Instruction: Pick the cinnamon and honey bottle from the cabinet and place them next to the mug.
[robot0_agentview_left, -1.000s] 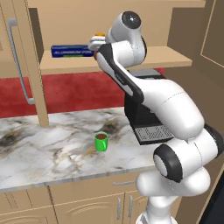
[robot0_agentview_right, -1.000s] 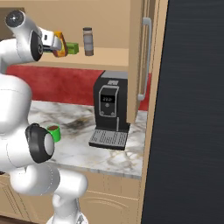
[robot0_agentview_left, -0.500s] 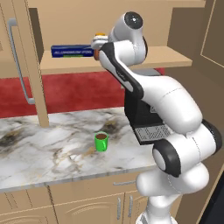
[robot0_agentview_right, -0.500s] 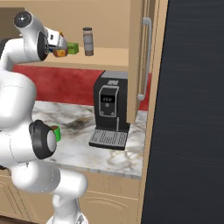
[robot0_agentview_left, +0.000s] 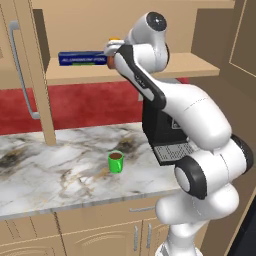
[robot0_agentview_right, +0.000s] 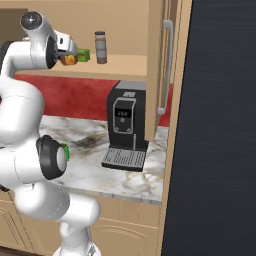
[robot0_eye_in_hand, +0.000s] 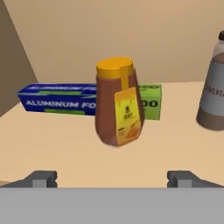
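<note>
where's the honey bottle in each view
Left base view: its orange cap peeks above the hand and part of its brown body below it, upper middle, at the foil box's right end: honey bottle.
Right base view: upper left, on the shelf, just right of the robot's hand.
Hand view: centre, upright, ahead of the open jaws.
Shared landmark: the foil box lying right behind it.

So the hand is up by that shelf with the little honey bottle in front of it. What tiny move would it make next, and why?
Probably a short push straight forward. In the hand view the honey bottle stands upright on the cabinet shelf, centred between the two spread fingers but still beyond their tips. Easing in would bring them to either side of it before closing. The foil box lies behind the bottle and the cinnamon jar stands off to one side.
</note>
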